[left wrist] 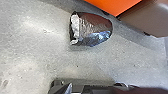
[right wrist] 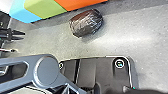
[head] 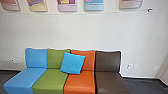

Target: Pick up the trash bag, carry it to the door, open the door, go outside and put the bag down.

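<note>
Pale wall (head: 75, 32), a row of posters (head: 67, 5) hanging across it; below, left to right: blue seat (head: 18, 78), green seat (head: 50, 78), turquoise cushion (head: 73, 63) leaning across the join, orange seat (head: 79, 81), brown seat (head: 110, 81), wall outlets (head: 132, 66). On grey floor (left wrist: 37, 55), left to right: left gripper (right wrist: 24, 36), reaching in over the floor, its two fingers standing apart and gripping nothing; one dark, glossy trash bag (left wrist: 93, 28), lying on its side just in front of the orange seat, touching neither gripper; right gripper, its state not revealing itself. Step in hand, by judgement: approaching for the pick-up, the move calling for lowering a gripper onto gathered plastic. Long axis running roughly along the seat row, slightly skewed; whitish, flattened end facing the green seat's side, rounded end facing the brown's; which end is forming the neck, cannot tell.
</note>
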You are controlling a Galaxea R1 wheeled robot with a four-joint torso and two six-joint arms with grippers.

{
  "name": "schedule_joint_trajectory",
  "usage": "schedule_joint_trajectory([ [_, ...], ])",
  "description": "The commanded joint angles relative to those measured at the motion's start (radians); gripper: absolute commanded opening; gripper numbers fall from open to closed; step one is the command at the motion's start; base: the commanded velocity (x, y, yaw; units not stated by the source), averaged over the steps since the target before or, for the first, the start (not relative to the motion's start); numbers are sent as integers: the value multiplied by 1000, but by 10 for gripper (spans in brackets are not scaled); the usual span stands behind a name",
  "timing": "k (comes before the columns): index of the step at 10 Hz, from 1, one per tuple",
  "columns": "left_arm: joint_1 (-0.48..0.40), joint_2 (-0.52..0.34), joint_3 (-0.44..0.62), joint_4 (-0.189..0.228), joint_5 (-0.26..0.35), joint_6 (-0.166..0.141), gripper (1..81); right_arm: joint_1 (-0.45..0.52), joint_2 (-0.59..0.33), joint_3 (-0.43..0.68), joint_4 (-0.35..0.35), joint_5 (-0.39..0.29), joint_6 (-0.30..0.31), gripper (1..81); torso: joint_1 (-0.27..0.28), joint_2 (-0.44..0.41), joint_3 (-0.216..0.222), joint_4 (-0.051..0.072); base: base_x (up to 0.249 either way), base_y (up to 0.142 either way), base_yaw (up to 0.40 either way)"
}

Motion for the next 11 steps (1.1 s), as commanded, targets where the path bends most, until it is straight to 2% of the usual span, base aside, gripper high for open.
schedule_joint_trajectory([
  [1,-97,-31,10,-12,57,-3,811,130,-121,83,9,-124,28,811,63,-97,-50,0,0,0,0],
  [4,-135,-2,0,-18,59,-5,811,210,-147,101,47,-186,28,811,132,-206,-119,0,0,0,0],
  [5,-159,25,-37,-27,68,-8,811,229,-161,109,57,-199,28,811,153,-241,-142,0,0,0,0],
  [7,-208,96,-140,-40,155,-6,811,250,-182,126,64,-209,28,811,201,-316,-212,0,0,0,0],
  [11,-281,179,-260,-41,208,-6,811,276,-231,158,66,-210,50,811,293,-460,-347,0,0,0,0],
])
